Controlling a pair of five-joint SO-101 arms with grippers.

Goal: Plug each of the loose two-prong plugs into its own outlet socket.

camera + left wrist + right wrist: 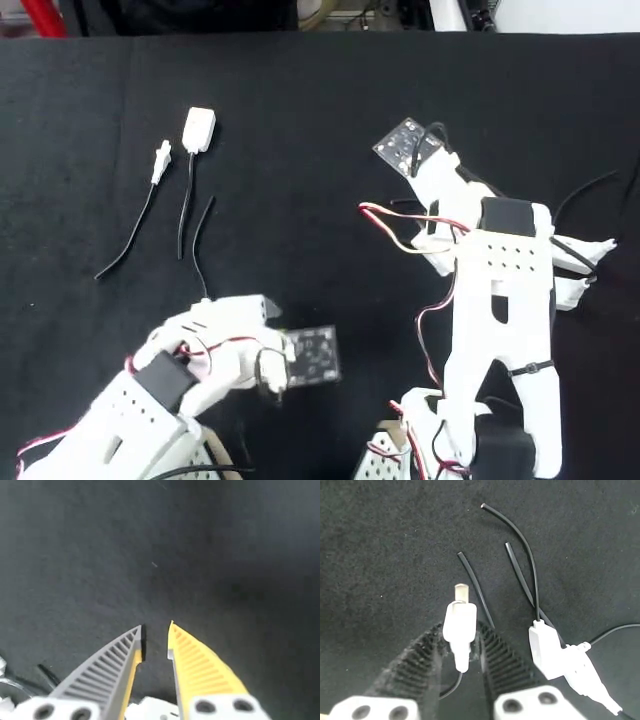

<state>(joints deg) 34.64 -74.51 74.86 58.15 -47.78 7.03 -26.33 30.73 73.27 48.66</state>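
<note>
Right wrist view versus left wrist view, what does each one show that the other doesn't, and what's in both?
Right wrist view but not left: a white plug gripped in the right hand, a second plug joined to a white socket beside it, and loose black wires. Left wrist view but not right: the left hand, nearly shut and empty. Shared: the black cloth.

Right arm reaches further out, right gripper clamped on a plug. Left arm is closer to the table's near edge, left gripper with jaws a bit apart.
</note>
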